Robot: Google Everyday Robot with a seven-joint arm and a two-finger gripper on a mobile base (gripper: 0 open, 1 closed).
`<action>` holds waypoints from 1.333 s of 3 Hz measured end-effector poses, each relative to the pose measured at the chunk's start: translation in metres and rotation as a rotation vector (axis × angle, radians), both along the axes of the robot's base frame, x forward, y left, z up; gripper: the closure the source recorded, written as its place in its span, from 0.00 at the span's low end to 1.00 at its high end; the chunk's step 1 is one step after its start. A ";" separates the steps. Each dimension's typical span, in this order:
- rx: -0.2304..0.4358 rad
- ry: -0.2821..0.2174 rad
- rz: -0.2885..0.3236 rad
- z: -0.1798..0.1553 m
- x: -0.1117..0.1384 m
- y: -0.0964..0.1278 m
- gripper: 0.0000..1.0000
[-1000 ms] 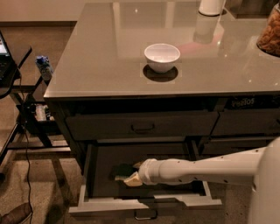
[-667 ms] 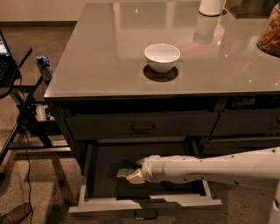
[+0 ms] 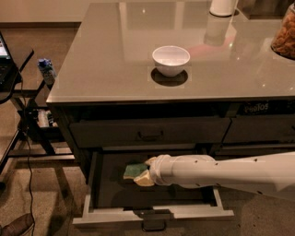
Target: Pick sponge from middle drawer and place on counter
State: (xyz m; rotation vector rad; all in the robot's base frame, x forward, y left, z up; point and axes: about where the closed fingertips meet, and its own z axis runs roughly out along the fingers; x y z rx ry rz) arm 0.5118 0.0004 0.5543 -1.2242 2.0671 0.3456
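Camera view, counts first: 1 sponge [image 3: 132, 170], 1 claw [image 3: 144, 177] on 1 white arm [image 3: 221, 173], 1 white bowl [image 3: 171, 59], 1 white cylinder [image 3: 223, 6], 1 jar [image 3: 284, 34], 1 small blue-white carton [image 3: 46, 70]. 2 drawers were stacked in the near column: a dark top drawer [image 3: 147, 132], shut, and the middle drawer [image 3: 184, 213] below it, pulled out w/ its pale rim and dark bar handle [image 3: 153, 226] toward 6 o'clock.

Containers: the claw held the sponge, green face up, off the middle drawer's dark floor, toward the back and a bit toward 9 o'clock of centre. The arm came in from 3 o'clock, over the drawer's side rim, and the claw was above the drawer's floor right at the sponge, which was at 9 o'clock of it. The claw was clamped on the sponge. The jar, cut by the frame edge, held sth brownish. The bowl's inside showed plain white.

The glossy grey-beige desk [image 3: 106, 60] carried the bowl near its middle, the cylinder at approx. 1 o'clock from the bowl, and the jar at 3 o'clock. The sponge was not on the desk. The carton stood off the desk's edge at 9 o'clock, lower down.
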 end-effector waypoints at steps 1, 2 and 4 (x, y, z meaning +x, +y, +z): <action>0.000 0.000 0.000 0.000 0.000 0.000 1.00; -0.002 -0.016 0.012 0.024 -0.002 0.006 1.00; -0.023 -0.080 0.060 0.108 -0.011 0.022 1.00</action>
